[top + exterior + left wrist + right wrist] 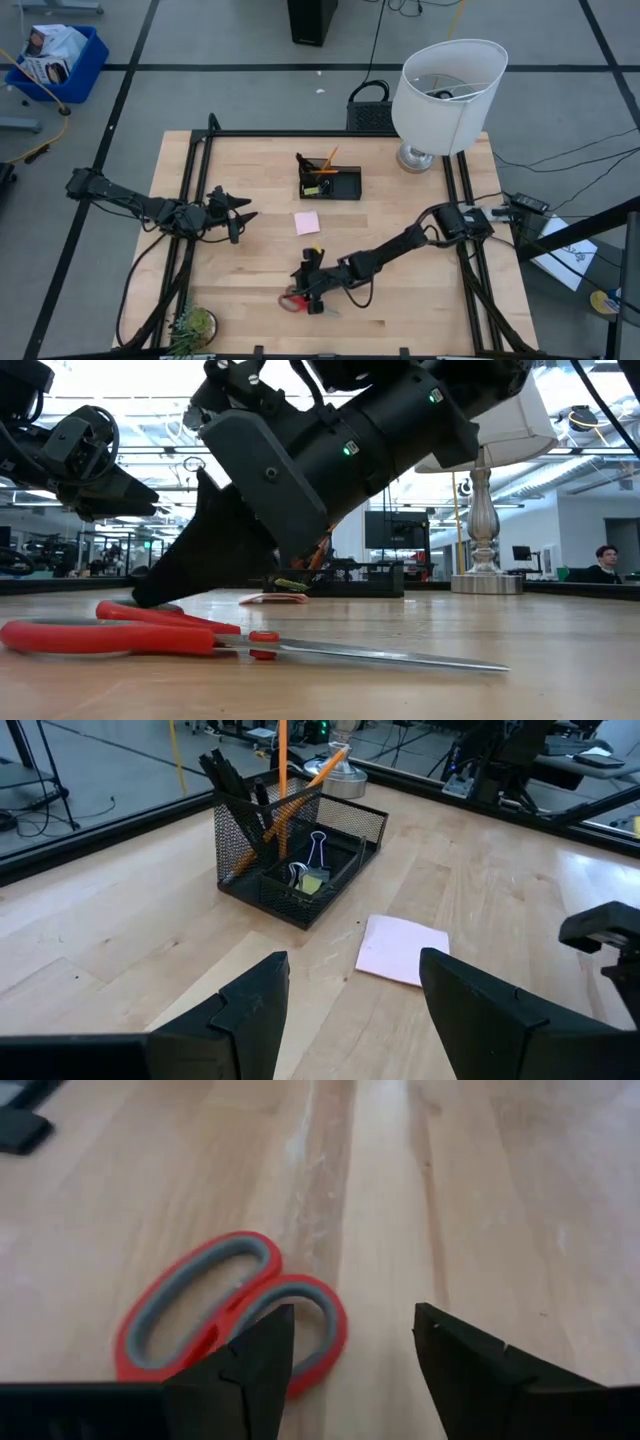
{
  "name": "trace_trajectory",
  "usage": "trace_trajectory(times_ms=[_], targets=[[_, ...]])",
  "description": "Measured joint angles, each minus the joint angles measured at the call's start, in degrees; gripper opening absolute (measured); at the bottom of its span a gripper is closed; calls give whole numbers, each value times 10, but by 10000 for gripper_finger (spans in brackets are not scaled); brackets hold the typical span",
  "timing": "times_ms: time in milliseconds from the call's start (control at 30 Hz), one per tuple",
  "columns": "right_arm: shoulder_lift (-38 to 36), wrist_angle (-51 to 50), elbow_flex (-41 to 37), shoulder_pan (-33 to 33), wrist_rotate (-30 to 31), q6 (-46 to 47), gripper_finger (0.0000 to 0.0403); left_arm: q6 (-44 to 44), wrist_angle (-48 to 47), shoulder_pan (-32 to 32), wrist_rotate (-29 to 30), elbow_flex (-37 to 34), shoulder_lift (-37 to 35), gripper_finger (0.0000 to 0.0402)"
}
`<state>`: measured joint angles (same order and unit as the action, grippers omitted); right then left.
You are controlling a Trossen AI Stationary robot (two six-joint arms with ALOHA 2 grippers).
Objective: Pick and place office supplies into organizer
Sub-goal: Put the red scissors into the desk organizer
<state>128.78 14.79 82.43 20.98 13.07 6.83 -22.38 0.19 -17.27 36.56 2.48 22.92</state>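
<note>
Tabletop scissors [235, 1315] beside spread right hand [350, 1365]

Bare worktop [410, 290] is lying open to the right of the right hand [308, 292], and another wide strip is sitting clear between the left hand [240, 218] and the organizer [331, 182]. The scissors [295, 300] are lying flat just beside the right hand's open fingers, crowding the near edge. The sticky-note pad [307, 222] is sitting between both hands. The lamp [445, 95] is blocking the far right corner, and the plant [192, 326] is occupying the near left corner.
</note>
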Motion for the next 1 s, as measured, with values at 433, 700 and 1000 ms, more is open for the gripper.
trace_trajectory(times_ms=[433, 700, 1000], targets=[[28, 35, 1, -9, -52, 16, 176, 0, 1, 0, 0, 0, 0, 230], [29, 42, 1, -10, -89, 11, 99, 1, 0, 0, 0, 0, 0, 230], [29, 58, 1, -15, -88, 9, 10, 2, 0, 0, 0, 0, 0, 230]])
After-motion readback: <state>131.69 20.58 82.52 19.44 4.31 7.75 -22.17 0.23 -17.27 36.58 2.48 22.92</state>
